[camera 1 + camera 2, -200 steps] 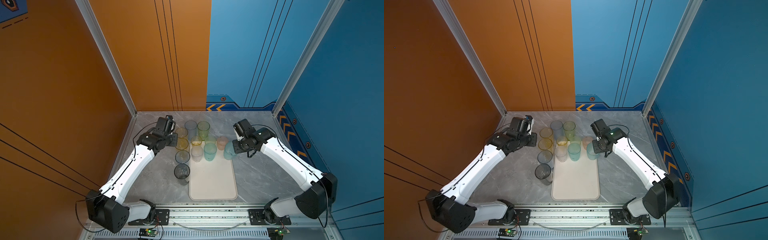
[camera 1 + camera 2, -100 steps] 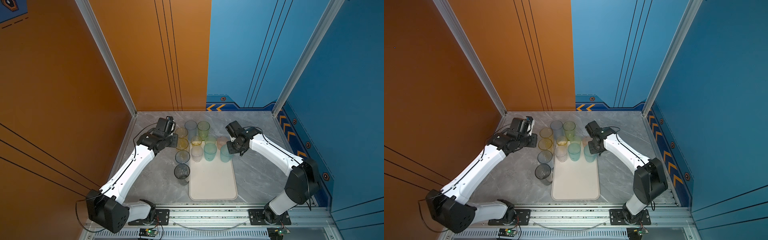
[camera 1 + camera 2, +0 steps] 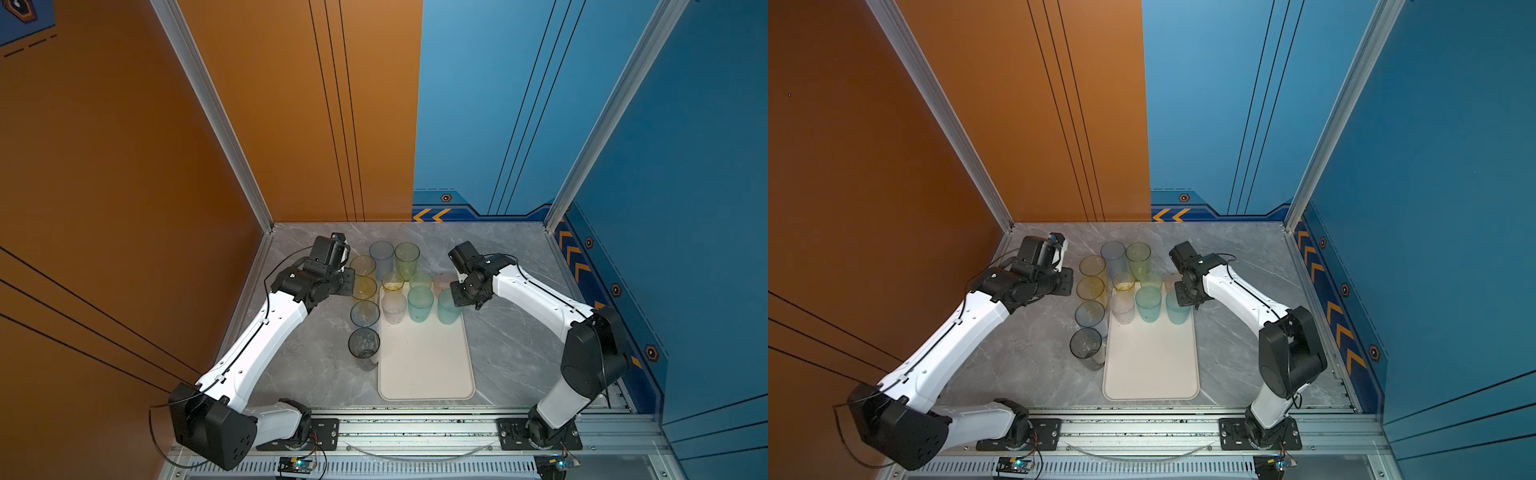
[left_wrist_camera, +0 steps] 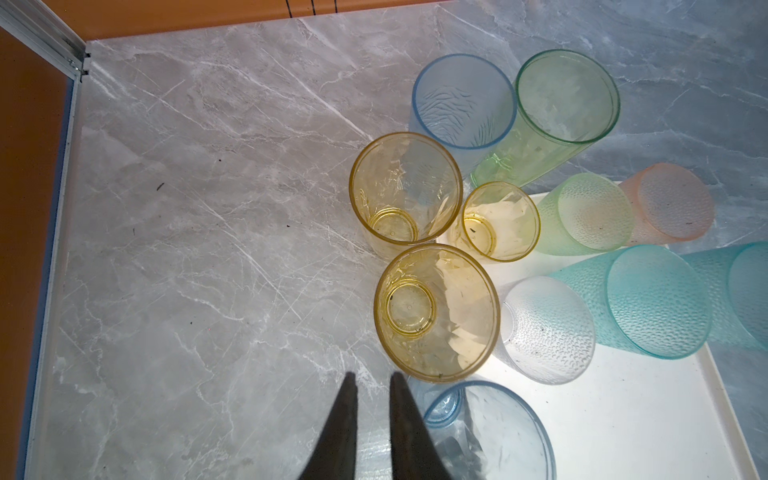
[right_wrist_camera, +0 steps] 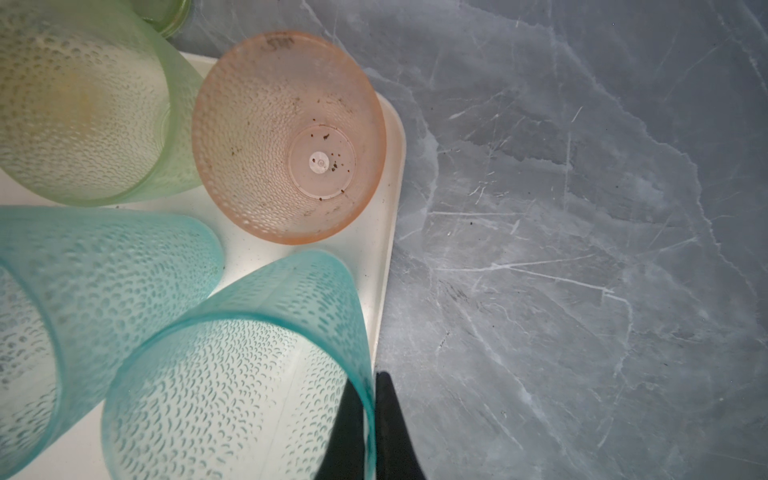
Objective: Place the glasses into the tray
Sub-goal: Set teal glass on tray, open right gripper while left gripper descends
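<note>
Since a second ago: teal tumbler (image 3: 448, 308) lowered to the tray (image 3: 424, 370), far right corner, just inside the rim. Wall pinched by right gripper (image 5: 370, 384). Left gripper (image 4: 372, 382) unmoved, slightly parted, empty, beside yellow tumbler (image 4: 436, 311). Near half of tray bare.

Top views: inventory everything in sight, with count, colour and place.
Tray: 1, cream, centre of table.
Teal glasses: 2, frosted, on tray.
Clear glass: 1, frosted, on tray.
Green glasses: 2, tall one on table behind tray, frosted one on tray.
Pink glass: 1, tray's far right corner.
Yellow glasses: 3, by tray's far left corner.
Blue glasses: 2, table, left of and behind tray.
Grey glass: 1, dark, table left of tray.
Left gripper: open, empty, over table.
Right gripper: shut on right teal glass rim.
</note>
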`<state>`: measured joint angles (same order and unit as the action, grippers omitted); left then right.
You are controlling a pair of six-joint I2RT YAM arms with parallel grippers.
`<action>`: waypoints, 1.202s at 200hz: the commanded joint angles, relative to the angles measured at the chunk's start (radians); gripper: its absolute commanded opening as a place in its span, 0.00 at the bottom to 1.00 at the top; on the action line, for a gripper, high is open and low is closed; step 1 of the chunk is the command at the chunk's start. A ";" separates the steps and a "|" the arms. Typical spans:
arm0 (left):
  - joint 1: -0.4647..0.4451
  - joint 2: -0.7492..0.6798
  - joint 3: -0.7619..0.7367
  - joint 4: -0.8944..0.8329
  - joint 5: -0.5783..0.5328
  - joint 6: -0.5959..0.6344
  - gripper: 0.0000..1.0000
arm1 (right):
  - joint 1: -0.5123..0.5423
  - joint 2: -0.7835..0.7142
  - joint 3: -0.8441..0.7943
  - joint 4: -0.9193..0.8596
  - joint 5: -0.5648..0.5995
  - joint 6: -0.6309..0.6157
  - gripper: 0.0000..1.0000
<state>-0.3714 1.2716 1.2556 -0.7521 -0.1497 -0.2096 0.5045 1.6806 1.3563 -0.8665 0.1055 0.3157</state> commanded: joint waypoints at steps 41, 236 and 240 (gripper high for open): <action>0.005 -0.021 -0.013 -0.026 -0.007 0.007 0.18 | -0.023 0.041 0.045 0.031 -0.007 0.016 0.00; -0.066 -0.070 -0.019 -0.184 -0.031 -0.026 0.18 | -0.024 0.031 0.042 0.033 -0.041 0.020 0.13; -0.069 -0.069 -0.019 -0.188 -0.034 -0.028 0.18 | -0.023 0.030 0.043 0.033 -0.041 0.020 0.14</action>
<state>-0.4202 1.2179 1.2446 -0.8963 -0.1562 -0.2146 0.4831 1.7134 1.3849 -0.8425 0.0788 0.3191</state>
